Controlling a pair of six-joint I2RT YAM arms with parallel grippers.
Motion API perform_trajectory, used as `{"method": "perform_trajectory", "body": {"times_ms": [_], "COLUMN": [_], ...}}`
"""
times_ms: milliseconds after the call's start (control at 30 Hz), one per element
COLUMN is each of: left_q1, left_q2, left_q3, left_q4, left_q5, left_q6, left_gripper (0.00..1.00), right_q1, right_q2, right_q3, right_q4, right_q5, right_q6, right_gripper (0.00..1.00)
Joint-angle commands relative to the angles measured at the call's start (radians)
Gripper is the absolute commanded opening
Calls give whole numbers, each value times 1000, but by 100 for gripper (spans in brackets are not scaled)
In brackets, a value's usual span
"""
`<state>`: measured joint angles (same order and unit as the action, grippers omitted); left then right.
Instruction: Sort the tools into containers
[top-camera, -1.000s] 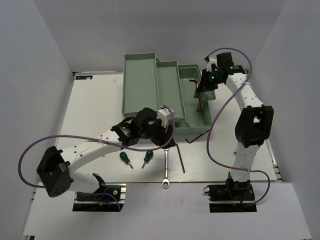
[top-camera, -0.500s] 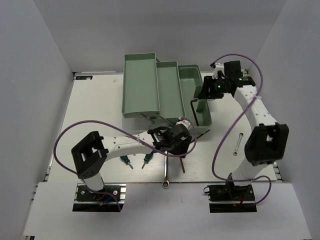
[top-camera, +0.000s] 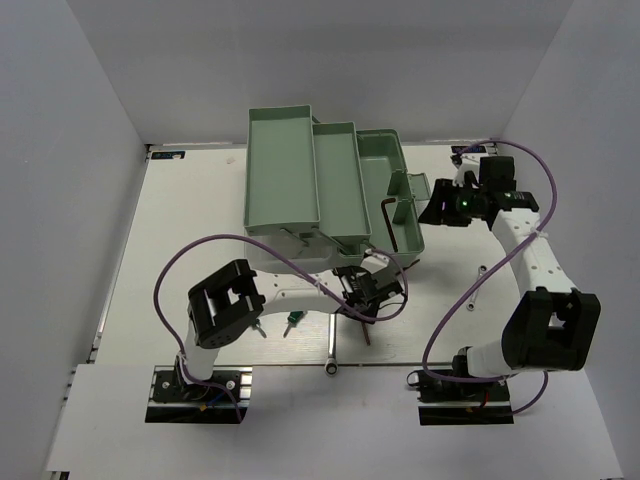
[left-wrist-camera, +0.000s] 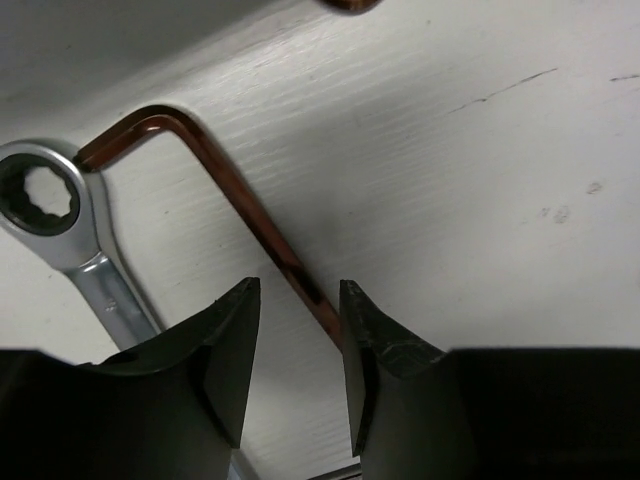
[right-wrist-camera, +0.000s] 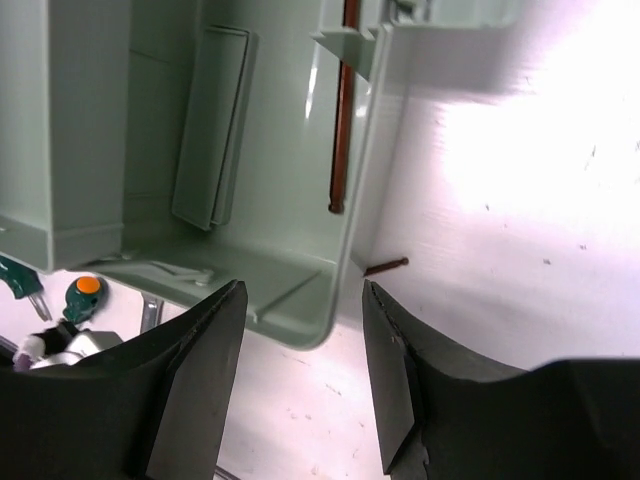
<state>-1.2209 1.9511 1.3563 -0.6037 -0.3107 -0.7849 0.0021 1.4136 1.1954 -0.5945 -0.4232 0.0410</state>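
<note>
We are seeing the left pincer (left-wrist-camera: 298, 300), reached farther right, hanging released astride a hex key (left-wrist-camera: 252, 215) on the surface (left-wrist-camera: 480, 200); the right pincer (right-wrist-camera: 302, 300), withdrawn from the toolbox (right-wrist-camera: 372, 170), is gaping empty.

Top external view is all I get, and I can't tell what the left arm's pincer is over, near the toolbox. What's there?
Observer: Left wrist view: the left pincer is open, straddling a brown L-shaped hex key on the table.
Operator: Anything beside it?
Observer: A silver wrench lies with its ring end by the key's bend.
Operator: And on the right?
Observer: The right pincer is open and empty, over the toolbox base at its corner.
</note>
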Motion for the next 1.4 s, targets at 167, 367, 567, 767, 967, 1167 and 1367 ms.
{"method": "perform_trajectory", "body": {"times_ms": [167,367,567,767,967,1167,1367], "left_q1": [-29,-38,-38,-38,-60,-121,-121], "left_q2": [22,89,124,124,135,-9,-141], "left_q3": [59,81,101,21,0,-22,-22], "left_q4": [-65,-65,-85,-56,-10,93,171], "left_q5": [-97,-97,-97,-65,-13,7,-4], "left_q6": [-88,-122,-157,-166,-116,67,249], "left_gripper": [50,48,37,17,0,0,0], "right_q1": [-77,-128,-169,-209,-223,-251,-306], "right_q2": [-57,-103,-123,-130,-136,-188,-235], "right_q3": [-86,-143,-172,-191,-192,-260,-298], "right_q4": [53,59,59,55,-22,-39,18], "right_q5": [-106,-149,-193,-236,-272,-230,-186], "right_q6": [-3,-7,-7,-1,-120,-278,-254], "right_gripper": [56,56,56,56,91,91,0]}}
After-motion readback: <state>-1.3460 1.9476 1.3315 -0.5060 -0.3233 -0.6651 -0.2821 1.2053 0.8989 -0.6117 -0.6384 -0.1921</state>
